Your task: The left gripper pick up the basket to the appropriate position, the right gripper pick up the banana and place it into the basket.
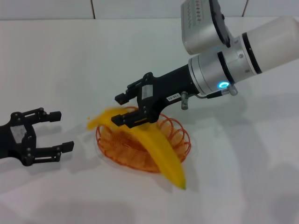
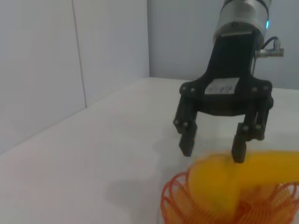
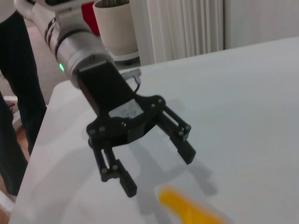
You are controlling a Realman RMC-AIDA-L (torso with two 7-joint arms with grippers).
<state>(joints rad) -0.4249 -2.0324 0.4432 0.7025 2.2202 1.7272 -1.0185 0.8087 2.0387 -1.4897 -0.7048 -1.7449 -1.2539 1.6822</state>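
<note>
The orange wire basket stands on the white table in the middle of the head view. The yellow banana lies slanted across it, blurred, with one end past the near rim. My right gripper hangs open just above the banana's far end, and one finger overlaps it. My left gripper is open and empty above the table left of the basket, apart from it. The left wrist view shows the right gripper open over the banana and the basket. The right wrist view shows the left gripper and the banana's tip.
The white table stretches around the basket. A white wall stands along the table's far side. The right arm's silver and white forearm reaches in from the upper right.
</note>
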